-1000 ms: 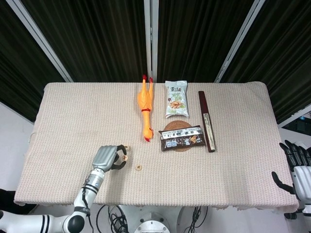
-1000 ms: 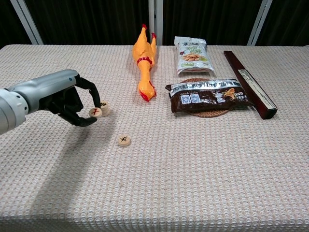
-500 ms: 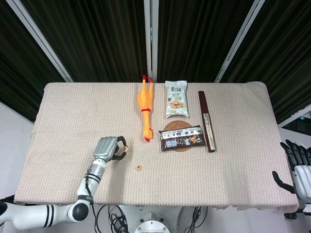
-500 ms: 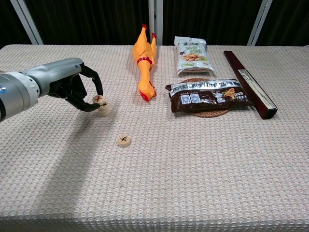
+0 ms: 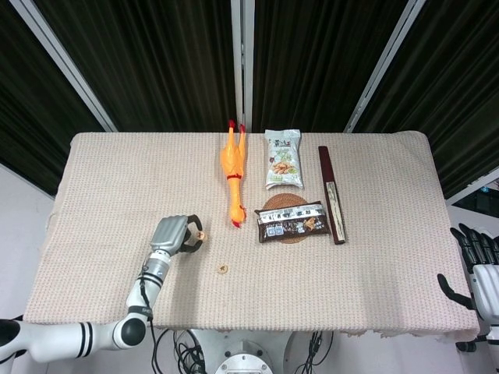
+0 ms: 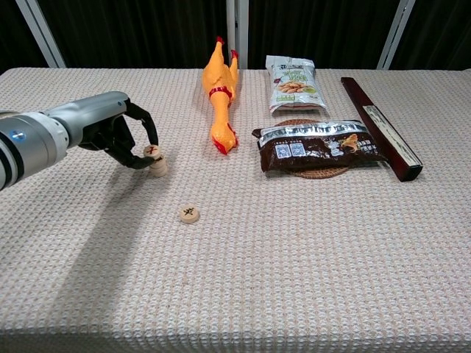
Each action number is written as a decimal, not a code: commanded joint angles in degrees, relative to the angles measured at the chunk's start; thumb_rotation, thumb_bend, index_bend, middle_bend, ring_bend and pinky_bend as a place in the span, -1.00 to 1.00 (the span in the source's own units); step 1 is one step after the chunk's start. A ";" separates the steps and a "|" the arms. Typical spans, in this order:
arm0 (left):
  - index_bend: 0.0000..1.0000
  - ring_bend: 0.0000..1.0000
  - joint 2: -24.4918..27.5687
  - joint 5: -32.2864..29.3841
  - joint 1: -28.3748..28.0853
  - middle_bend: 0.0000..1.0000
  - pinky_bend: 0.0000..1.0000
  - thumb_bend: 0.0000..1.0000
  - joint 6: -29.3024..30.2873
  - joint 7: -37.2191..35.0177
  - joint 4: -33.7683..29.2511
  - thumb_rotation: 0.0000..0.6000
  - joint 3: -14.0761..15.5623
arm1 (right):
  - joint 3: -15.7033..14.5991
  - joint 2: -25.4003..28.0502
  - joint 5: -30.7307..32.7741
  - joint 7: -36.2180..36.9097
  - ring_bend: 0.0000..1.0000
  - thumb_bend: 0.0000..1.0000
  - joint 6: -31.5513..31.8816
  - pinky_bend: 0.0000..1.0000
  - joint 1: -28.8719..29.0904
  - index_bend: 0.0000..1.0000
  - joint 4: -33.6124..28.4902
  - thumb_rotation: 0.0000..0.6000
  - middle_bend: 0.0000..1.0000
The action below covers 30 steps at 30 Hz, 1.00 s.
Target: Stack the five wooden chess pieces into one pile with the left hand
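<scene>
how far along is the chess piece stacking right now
Partly done: a short pile of wooden pieces already stands on the cloth near the rubber chicken; how many it holds cannot be told. In hand: the left hand pinches the top piece, seemingly setting it on the pile. Left: one loose piece lies apart, nearer the front edge, yet to be added.

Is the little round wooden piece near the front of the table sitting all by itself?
Yes, the single chess piece lies alone on the cloth, apart from the pile that the left hand is touching.
</scene>
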 commanded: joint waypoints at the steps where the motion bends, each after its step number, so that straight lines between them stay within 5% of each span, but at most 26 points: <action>1: -0.03 1.00 -0.13 -0.11 -0.18 1.00 1.00 -0.42 -0.14 -0.21 0.30 1.00 0.08 | 0.02 0.00 0.05 -0.03 -1.00 -0.41 0.02 -1.00 -0.02 -1.00 -0.05 1.00 -1.00; 30: -0.05 1.00 -0.78 0.13 -0.93 1.00 1.00 -0.42 -0.19 -1.72 1.90 1.00 0.92 | 0.03 0.13 0.14 0.07 -1.00 -0.41 0.00 -1.00 -0.09 -1.00 -0.09 1.00 -1.00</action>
